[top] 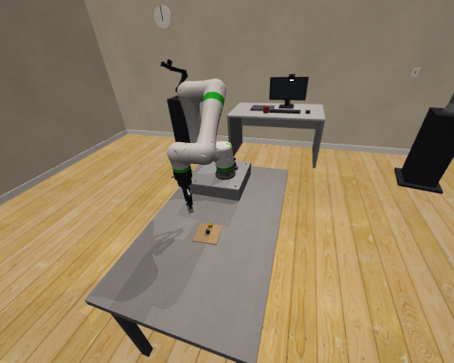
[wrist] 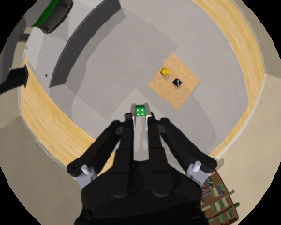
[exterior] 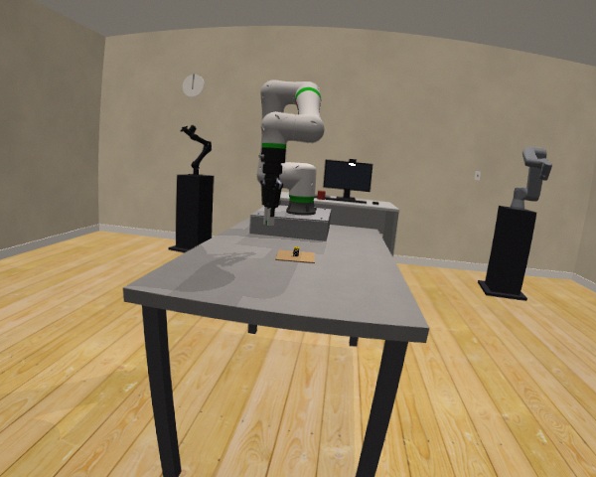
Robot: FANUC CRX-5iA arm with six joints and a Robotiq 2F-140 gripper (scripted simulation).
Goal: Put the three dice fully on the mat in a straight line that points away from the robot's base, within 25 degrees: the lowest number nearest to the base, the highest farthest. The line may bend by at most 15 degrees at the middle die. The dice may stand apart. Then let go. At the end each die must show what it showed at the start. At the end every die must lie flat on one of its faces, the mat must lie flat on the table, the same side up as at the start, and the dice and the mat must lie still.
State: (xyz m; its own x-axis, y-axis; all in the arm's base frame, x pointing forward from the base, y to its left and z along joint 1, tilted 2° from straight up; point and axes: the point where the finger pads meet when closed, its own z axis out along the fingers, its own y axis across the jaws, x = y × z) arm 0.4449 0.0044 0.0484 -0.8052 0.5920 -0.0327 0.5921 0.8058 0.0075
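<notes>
- While the gripper (top: 189,209) (exterior: 269,222) (wrist: 140,109) pinched the green die (exterior: 266,223) (wrist: 140,111) above the table (top: 234,281) (exterior: 350,287) (wrist: 126,56), the mat (top: 200,237) (exterior: 284,257) (wrist: 177,100) lay between one and two o'clock of it in the wrist view.
- There, the yellow die (top: 209,224) (wrist: 165,72) sat near ten o'clock of the black die (top: 207,231) (exterior: 295,252) (wrist: 177,82), both on the mat.

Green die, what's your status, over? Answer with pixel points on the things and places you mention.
Gripper (top: 189,209) (exterior: 269,222) (wrist: 140,109) shut on green die (wrist: 140,111), held off the mat (top: 200,237) (exterior: 284,257) (wrist: 178,101). Yellow die (top: 209,224) (wrist: 165,72) and black die (top: 207,231) (exterior: 295,252) (wrist: 177,82) on mat. Nothing visibly blocking the way.
</notes>
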